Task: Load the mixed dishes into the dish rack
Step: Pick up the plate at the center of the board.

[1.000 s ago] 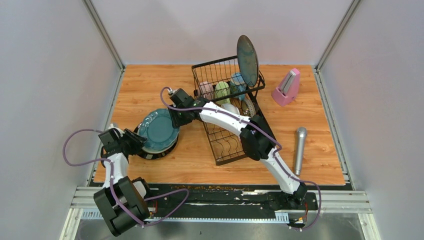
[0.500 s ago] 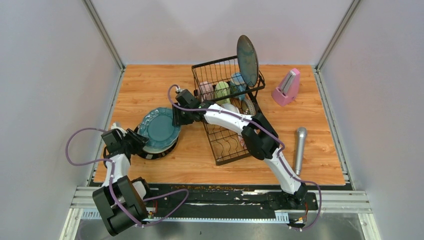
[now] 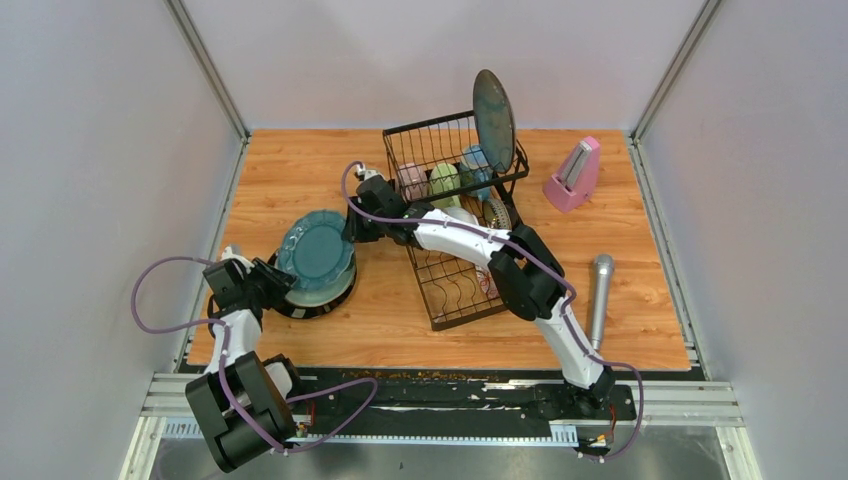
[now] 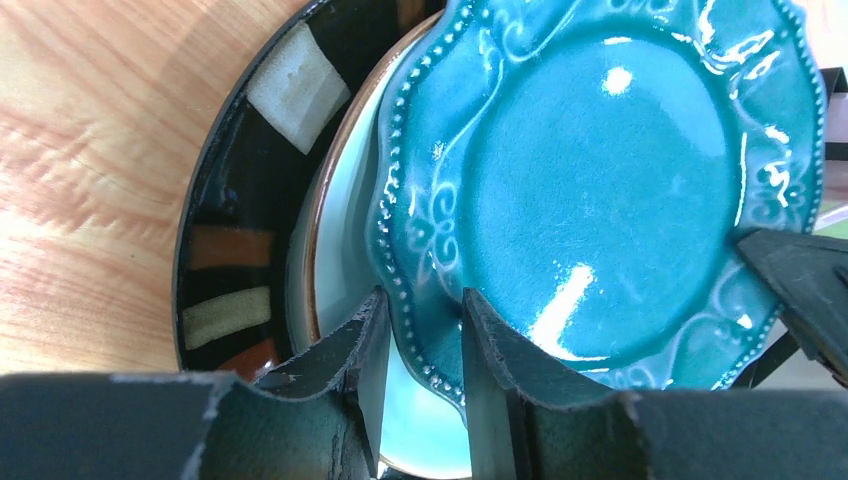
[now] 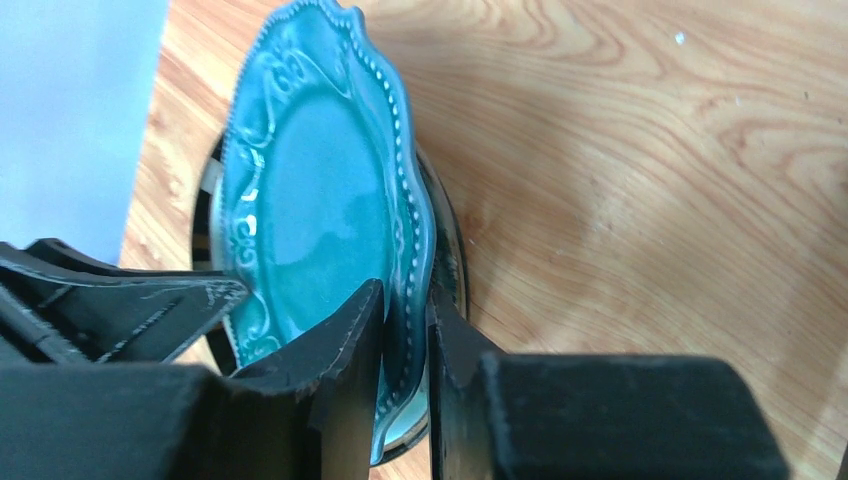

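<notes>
**Item: teal plate [image 3: 317,250], one.** It is leaning on edge over the stack at the left of the table [image 3: 290,170], well apart from the dish rack [image 3: 440,300].

**Change:** The plate is tipping steeper than a second ago. The right claw [image 5: 405,320], loose at the far rim a second ago, is now pinching that rim. The left claw [image 4: 420,320] is clamping the near rim.

**Judgement:** A handover appears to be happening. The left claw probably needs to let go so the right arm can carry the plate to the slots.

**Waiting, counted:**
- one pale plate [image 4: 340,240], lying beneath the teal plate
- one dark striped plate [image 4: 240,200], lying beneath that

**Sitting in the rack, counted:**
- one large speckled plate [image 3: 494,108], upright
- three mugs: pink mug [image 3: 411,180], green mug [image 3: 443,182], blue mug [image 3: 476,165]
- two bowls: white bowl [image 3: 460,215], patterned bowl [image 3: 497,213]

**Other:** one metronome [image 3: 573,175] and one microphone [image 3: 599,298].
</notes>
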{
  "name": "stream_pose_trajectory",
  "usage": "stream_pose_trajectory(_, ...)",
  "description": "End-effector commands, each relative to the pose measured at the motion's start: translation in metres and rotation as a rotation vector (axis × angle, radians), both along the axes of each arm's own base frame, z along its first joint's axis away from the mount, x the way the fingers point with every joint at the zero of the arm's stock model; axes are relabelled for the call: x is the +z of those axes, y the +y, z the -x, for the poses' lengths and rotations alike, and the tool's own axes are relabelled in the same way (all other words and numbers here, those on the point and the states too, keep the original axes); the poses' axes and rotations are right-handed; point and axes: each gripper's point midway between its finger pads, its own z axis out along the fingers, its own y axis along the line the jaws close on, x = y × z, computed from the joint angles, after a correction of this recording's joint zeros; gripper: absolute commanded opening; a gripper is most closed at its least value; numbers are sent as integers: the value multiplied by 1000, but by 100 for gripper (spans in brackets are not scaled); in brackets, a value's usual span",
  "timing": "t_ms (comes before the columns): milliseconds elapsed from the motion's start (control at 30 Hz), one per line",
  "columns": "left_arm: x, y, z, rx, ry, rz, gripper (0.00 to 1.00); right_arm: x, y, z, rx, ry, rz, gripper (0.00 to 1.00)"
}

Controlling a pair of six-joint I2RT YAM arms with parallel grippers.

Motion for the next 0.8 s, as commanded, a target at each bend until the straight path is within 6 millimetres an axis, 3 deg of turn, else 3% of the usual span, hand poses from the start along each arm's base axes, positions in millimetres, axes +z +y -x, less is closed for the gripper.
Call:
stream_pose_trajectory(0, 24, -44, -3, -193, -113, 128, 37, 79, 53, 66, 258, -35, -266, 20)
stream_pose_trajectory(200, 27, -45, -5, -204, -123, 141, 37, 84, 58, 73, 300, -48, -285, 25)
stream_pose_trajectory(400, 27, -48, -4, -211, -122, 152, 37, 70, 64, 76, 324, -22, -250, 29)
stream_pose_trajectory(767, 30, -48, -9, -220, -151, 157, 36, 68, 75, 89, 409, -63, -215, 29)
